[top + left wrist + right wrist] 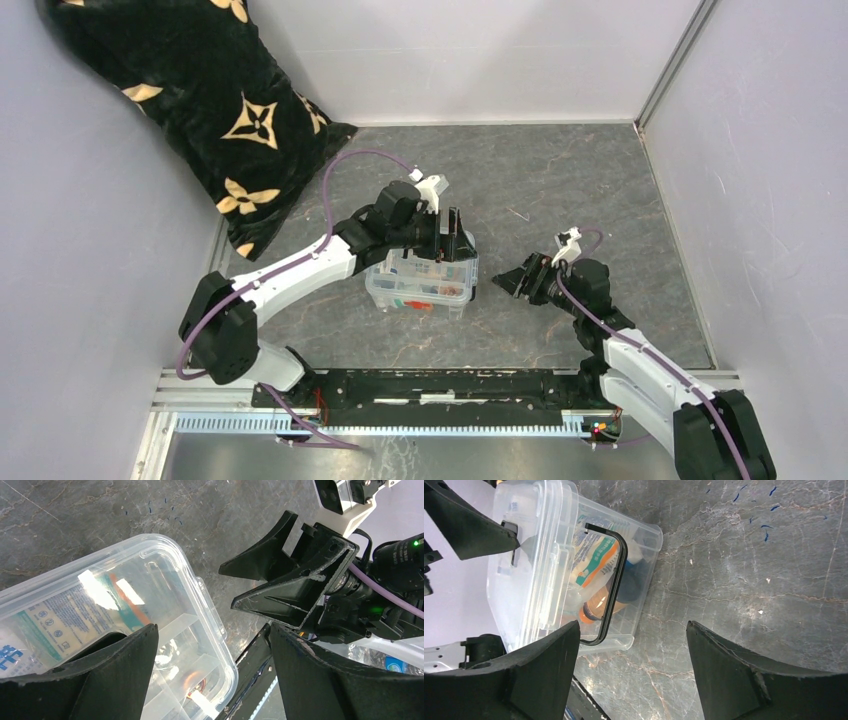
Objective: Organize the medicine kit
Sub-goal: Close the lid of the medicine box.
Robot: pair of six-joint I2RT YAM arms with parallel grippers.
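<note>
1 medicine kit (420, 290) | 1 pillow (210, 100) | left jaws, right jaws: wide apart, empty

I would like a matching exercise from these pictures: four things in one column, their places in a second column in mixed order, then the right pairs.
1 medicine kit
2 pillow
3 left arm
4 right arm

A far left corner
B reaching over the kit
C middle of the table
D right of the kit, not touching it

Pairs: 1-C, 2-A, 3-B, 4-D
</note>
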